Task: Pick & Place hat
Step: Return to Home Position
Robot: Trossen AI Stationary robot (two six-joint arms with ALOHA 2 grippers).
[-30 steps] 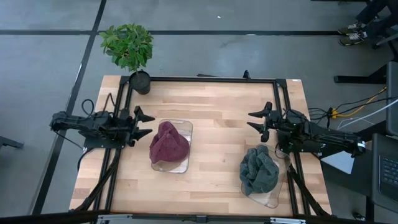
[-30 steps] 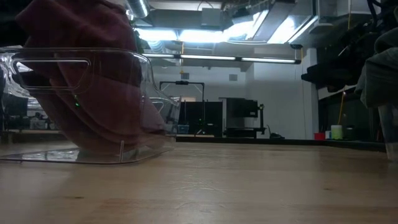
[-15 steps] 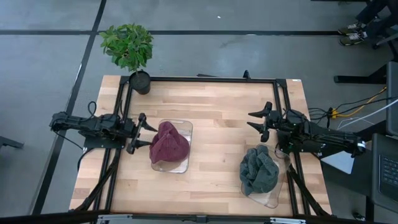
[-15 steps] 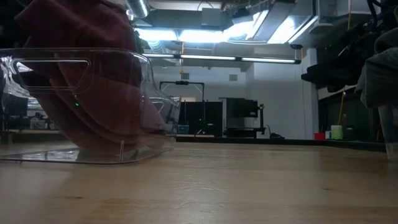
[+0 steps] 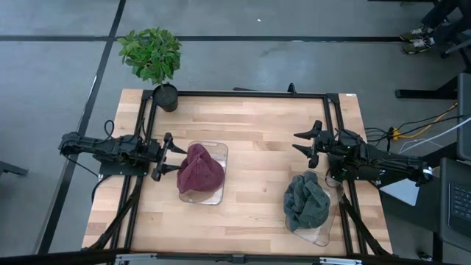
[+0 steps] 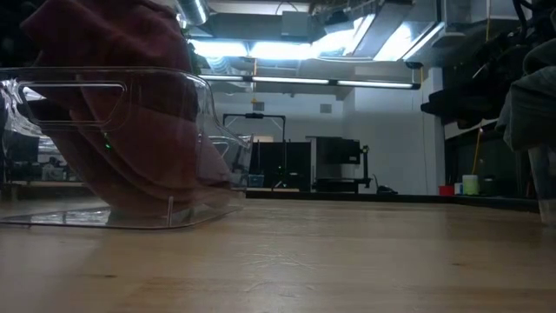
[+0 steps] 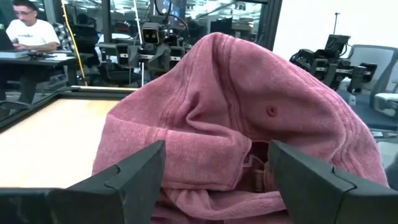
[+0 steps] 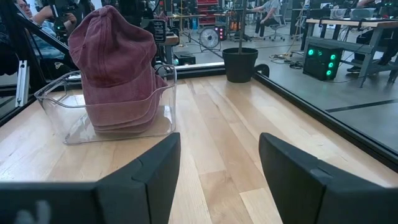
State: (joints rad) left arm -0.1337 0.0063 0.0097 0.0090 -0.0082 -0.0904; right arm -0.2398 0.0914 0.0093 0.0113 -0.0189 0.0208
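Burgundy, finely textured cloth made up the red cap (image 5: pixel 199 170), slumped in a soft dome inside the left transparent bin (image 5: pixel 221 149), a rounded clear plastic tub. The left gripper (image 5: pixel 179 159) hovered just beside it, fingers spread and empty. The right gripper (image 5: pixel 296 141) was likewise spread, near a crumpled grey hat (image 5: pixel 306 201) in a second clear bin (image 5: pixel 318 237). Both bins sat on a pale wood-plank table (image 5: pixel 257 125); a potted plant (image 5: pixel 152 55) stood at one corner.

Wooden desk (image 5: pixel 257 184) bordered by a black metal frame (image 5: pixel 243 93), standing on a grey floor (image 5: pixel 294 44). Potted plant (image 5: pixel 152 53) at the desk's far left corner. Background: seated person (image 7: pixel 28 28); ceiling light strips (image 6: pixel 347 83).
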